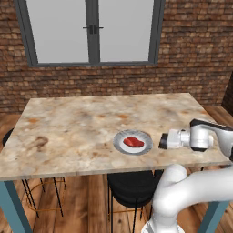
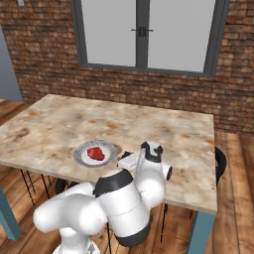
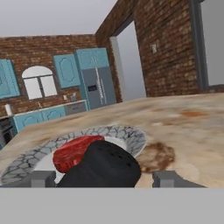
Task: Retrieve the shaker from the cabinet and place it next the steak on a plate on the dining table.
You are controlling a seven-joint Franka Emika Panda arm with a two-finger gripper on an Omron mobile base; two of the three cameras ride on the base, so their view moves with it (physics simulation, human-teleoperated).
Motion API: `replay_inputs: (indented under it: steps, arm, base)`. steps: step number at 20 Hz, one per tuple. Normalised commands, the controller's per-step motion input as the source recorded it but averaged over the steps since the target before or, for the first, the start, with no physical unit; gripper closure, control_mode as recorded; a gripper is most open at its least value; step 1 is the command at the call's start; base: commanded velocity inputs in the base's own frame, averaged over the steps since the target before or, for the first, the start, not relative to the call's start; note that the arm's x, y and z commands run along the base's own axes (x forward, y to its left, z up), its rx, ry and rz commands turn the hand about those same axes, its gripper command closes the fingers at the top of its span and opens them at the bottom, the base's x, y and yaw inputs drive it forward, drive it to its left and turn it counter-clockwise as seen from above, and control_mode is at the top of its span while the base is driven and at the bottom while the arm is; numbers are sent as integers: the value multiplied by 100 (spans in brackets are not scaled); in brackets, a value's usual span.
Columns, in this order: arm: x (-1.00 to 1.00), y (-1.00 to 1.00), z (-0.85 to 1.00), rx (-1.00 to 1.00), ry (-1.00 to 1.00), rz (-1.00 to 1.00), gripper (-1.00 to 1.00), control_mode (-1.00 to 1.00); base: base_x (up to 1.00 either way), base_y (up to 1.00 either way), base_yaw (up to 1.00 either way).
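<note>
Nearest the hand camera: black shaker (image 3: 101,166), lying along the line of sight, perforated cap end pointing away toward the plate (image 3: 131,136). Gripper (image 3: 105,179) clamped on it, one grey fingertip (image 3: 43,179) on each side of the dark body. Just past the cap, red steak (image 3: 75,151) on the grey-white plate with its stone-patterned rim; shaker overlapping the plate's near edge from this angle, whether touching cannot be told. Beyond, beige marbled tabletop (image 3: 188,131) with a brown blotch beside the plate, then brick walls, teal cabinets and a grey refrigerator far off.

Seen from the left base camera: gripper (image 1: 162,141) held level just above the tabletop (image 1: 73,123), its dark end close beside the plate (image 1: 119,142) on its right, steak (image 1: 134,142) in the plate's middle. From the right base camera: plate (image 2: 82,158) and steak (image 2: 95,153) near the table's front edge, white hand (image 2: 130,159) just beside the plate, partly hidden behind the arm's own joints. Dark stool under the table, plank floor below.
</note>
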Motion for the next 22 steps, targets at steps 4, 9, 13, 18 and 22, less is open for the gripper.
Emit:
replay_inputs:
  steps: [4,9,13,18,22]
  arm:
    - [-1,-1,-17,0,-4,3,-100,-100]
    - [-22,0,-12,0,-7,4,-100,-100]
    - [-37,0,-16,-1,-10,5,-100,-100]
    - [-40,0,-9,-2,-11,5,-100,-100]
    - [-45,1,1,0,-10,2,-100,-100]
  base:
    - [0,0,0]
    - [0,0,0]
    - [0,0,0]
    - [0,0,0]
    - [0,0,0]
